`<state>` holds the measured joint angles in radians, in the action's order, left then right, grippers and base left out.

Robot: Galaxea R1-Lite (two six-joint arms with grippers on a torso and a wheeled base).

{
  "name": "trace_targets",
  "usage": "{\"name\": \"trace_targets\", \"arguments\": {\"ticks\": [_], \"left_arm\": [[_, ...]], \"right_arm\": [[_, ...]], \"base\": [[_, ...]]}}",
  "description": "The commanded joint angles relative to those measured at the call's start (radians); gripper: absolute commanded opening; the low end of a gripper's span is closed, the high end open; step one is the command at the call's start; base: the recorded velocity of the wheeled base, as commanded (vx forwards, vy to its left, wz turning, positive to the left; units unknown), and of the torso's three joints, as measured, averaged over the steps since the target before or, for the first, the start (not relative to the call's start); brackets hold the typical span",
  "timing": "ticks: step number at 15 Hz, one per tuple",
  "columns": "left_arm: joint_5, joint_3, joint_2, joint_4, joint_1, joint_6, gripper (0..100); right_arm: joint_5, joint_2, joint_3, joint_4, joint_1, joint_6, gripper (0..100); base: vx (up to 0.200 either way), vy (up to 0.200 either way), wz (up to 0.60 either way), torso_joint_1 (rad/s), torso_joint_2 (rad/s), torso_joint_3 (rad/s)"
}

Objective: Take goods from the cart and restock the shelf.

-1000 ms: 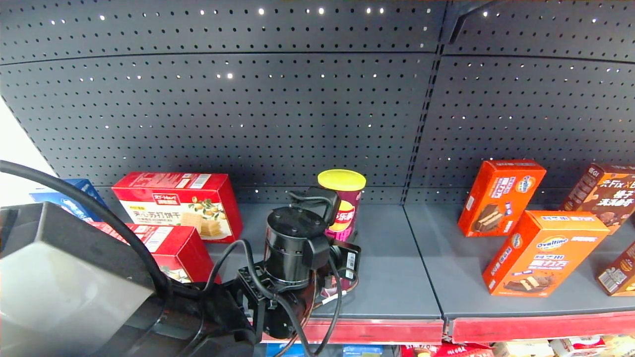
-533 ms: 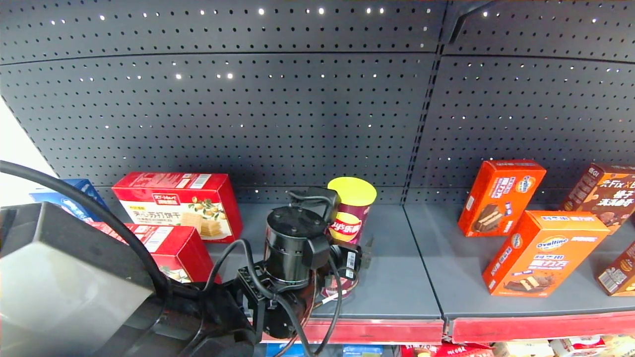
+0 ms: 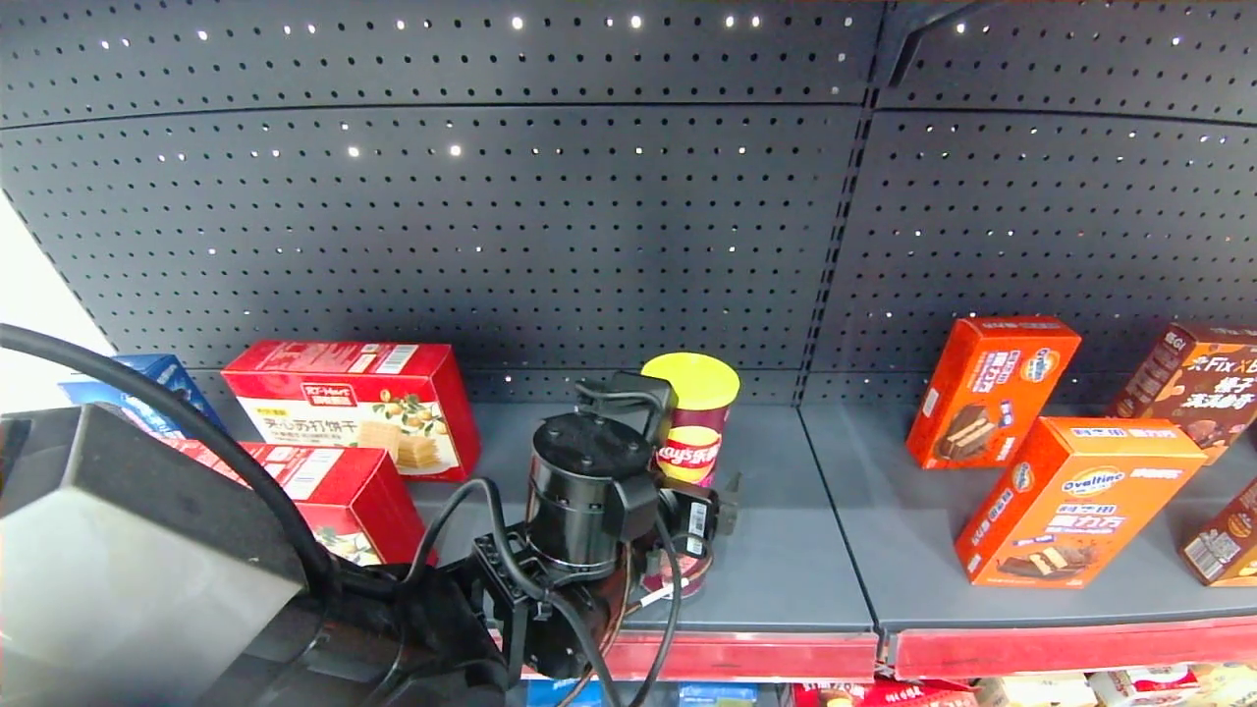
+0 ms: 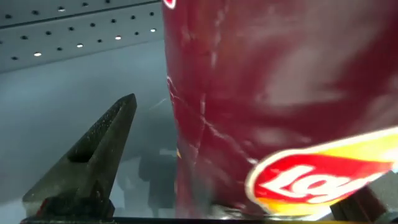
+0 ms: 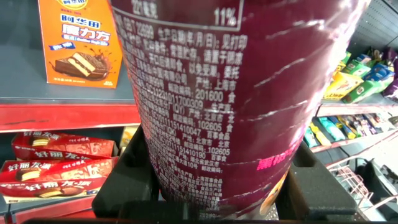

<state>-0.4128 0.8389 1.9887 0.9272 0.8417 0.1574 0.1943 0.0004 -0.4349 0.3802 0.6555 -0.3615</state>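
The left gripper [image 3: 699, 499] sits released around a tall maroon can [image 3: 687, 442]. One of its fingers [image 4: 93, 165] stands clear of the can's side as the can rests on the grey shelf [image 3: 786, 560]. Red boxes [image 3: 354, 403] lie to the can's left and orange boxes [image 3: 1080, 496] to its right, with brown boxes [image 3: 1198, 383] farther right again. The right gripper [image 5: 221, 186] is clenched on a second can [image 5: 230, 93], held off the shelf. On this showing the first can looks delivered, with the left arm's withdrawal the one step left for it. The second can is not yet placed, and the bare shelf on either side of the can suggests room for more stock. The head view supplies the can's yellow lid [image 3: 690, 376] and its neighbours. The left wrist view adds the gap between finger and can, which the arm hides from above. The right wrist view brings in the second can, with red packets [image 5: 56, 171] on a lower shelf behind it.
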Motion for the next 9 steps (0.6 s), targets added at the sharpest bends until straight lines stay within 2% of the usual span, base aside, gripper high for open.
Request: {"name": "trace_targets", "arguments": {"ticks": [1, 5, 7, 9], "left_arm": [[-0.006, -0.008, -0.002, -0.002, 0.014, 0.002, 100], [-0.008, -0.018, -0.01, -0.004, 0.02, 0.004, 100], [-0.015, -0.064, -0.028, -0.002, 0.02, 0.002, 100], [-0.021, -0.067, -0.036, -0.002, 0.02, 0.002, 100]], "right_arm": [[0.001, 0.0, -0.001, 0.0, -0.001, -0.001, 0], [0.001, 0.0, -0.001, 0.0, -0.001, -0.001, 0], [0.002, 0.0, 0.001, 0.0, 0.001, -0.001, 0], [0.002, 0.0, 0.001, 0.0, 0.001, -0.001, 0]], "base": [[0.0, 0.0, 0.0, 0.0, 0.0, 0.0], [0.0, 0.0, 0.0, 0.0, 0.0, 0.0], [0.0, 0.0, 0.0, 0.0, 0.0, 0.0], [0.0, 0.0, 0.0, 0.0, 0.0, 0.0]]}}
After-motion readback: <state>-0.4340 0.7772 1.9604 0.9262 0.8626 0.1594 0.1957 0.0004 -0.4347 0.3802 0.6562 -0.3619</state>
